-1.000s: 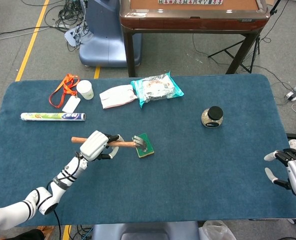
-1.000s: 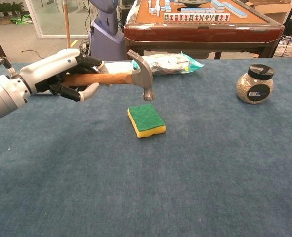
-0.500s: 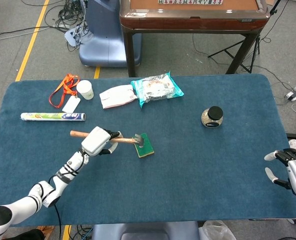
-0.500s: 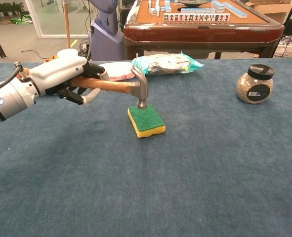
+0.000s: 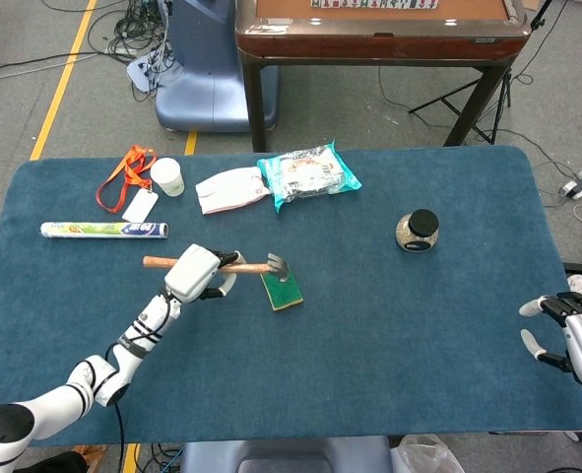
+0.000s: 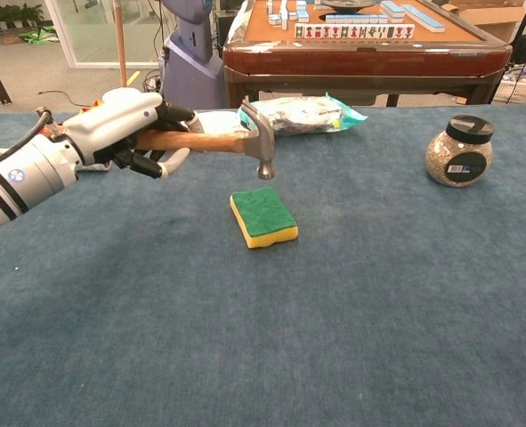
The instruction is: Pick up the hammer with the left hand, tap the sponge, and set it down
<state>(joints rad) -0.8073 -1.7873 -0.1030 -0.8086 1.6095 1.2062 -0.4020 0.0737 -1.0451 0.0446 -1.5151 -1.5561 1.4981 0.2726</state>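
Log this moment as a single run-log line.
left hand: grips wooden-handled steel claw hammer | hammer head: above green-and-yellow sponge, apart | right hand: holds nothing, near right table edge

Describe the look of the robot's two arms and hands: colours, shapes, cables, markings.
The left hand has a smooth white shell on its back, with black fingers tipped in white. Its arm is a chain of rounded white segments with black bands at the joints; a black cable loops beside the wrist, near a small blue round mark. The right hand shows the same white shell over dark parts.
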